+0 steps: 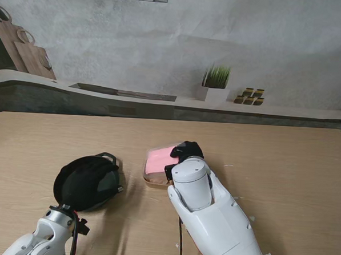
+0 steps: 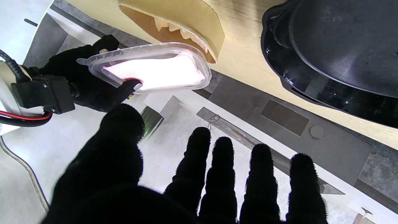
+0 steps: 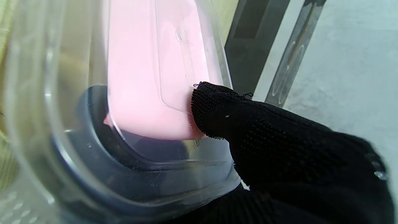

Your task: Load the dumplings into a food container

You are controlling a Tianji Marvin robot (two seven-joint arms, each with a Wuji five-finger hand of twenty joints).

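Right hand (image 1: 186, 152) pinches the clear lid (image 1: 162, 157) by its rim, tilted over the beige container (image 2: 186, 21). Lid appears thin, light, flexible and slick; grip the stiffer rim. Left hand (image 2: 174, 183) hangs released, fingers spread.

even daylight | soft shadows | lid (image 2: 155, 70) glare | right-wrist foreground blurred

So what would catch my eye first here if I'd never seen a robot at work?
Probably the clear plastic lid with a pink panel, held tilted mid-table by the black-gloved right hand over a tan food container with pale dumplings inside. To its left, the left hand hangs open beside a round black bowl.
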